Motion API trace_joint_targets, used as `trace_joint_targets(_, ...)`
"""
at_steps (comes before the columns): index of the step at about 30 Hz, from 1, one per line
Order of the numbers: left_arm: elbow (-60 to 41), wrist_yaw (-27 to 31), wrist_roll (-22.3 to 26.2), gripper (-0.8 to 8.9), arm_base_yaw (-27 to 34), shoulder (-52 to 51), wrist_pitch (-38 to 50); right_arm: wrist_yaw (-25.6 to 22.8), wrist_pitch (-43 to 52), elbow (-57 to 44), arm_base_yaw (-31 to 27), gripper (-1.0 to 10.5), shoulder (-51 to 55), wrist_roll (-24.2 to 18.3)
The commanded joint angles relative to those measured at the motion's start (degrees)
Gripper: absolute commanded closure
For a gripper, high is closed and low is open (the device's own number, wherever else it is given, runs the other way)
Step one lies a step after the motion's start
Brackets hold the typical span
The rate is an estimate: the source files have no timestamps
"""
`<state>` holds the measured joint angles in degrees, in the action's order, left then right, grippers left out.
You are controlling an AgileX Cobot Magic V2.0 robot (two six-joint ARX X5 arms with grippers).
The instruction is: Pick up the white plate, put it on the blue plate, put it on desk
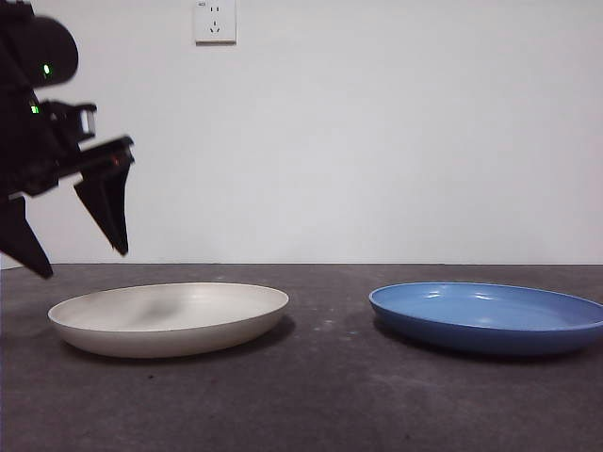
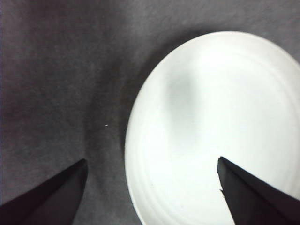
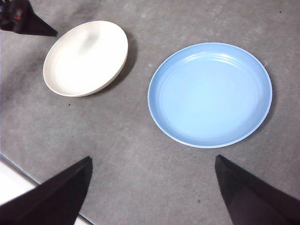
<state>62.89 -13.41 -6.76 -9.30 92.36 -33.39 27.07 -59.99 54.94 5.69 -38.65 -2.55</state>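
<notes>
Nearest the front camera, dark grey desk (image 1: 320, 405): mottled, stone-like, faintly scuffed, running back to a plain white wall (image 1: 377, 141) with 1 white socket (image 1: 215, 21) high up. On that surface, 2 round shallow plates of like size, well apart, neither touching the other. White plate (image 1: 170, 318) on the left of the front view: cream, matte, smooth, low upturned rim, faint concentric rings inside, a soft grey shadow across its bowl. Blue plate (image 1: 490, 315) on the right: glossy medium blue, same low rim, pale highlights on the ridged inner wall. Left gripper (image 1: 71, 240) up at the left edge of the front view, big and black, 2 green lights on its body, hanging above the white plate's outer rim without touching; jaws spread wide and empty, 1 pointed tip over bare desk and the other over the plate's bowl in the left wrist view (image 2: 152, 192). Right gripper (image 3: 152, 187) high over the desk, looking down on both plates, jaws likewise parted and holding nothing. Pale strip of table edge (image 3: 14, 180) beside 1 of its jaws.
</notes>
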Motion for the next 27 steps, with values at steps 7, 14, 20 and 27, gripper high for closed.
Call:
trace_joint_targets(7,1.2,0.2,-0.2,3.77,-0.5,5.7,2.7,-0.1,0.4,1.1,0.2,5.3,-0.2,0.6)
trace_joint_targets(14,1.2,0.2,-0.2,3.87,-0.9,7.3,3.3,-0.1,0.4,1.1,0.2,5.3,-0.2,0.6)
trace_joint_targets(20,1.2,0.2,-0.4,5.69,-1.0,7.4,2.9,-0.1,0.4,1.1,0.2,5.3,-0.2,0.6)
trace_joint_targets(27,1.2,0.2,-1.5,6.45,-1.0,7.4,2.1,-0.1,0.3,1.1,0.2,5.3,-0.2,0.6)
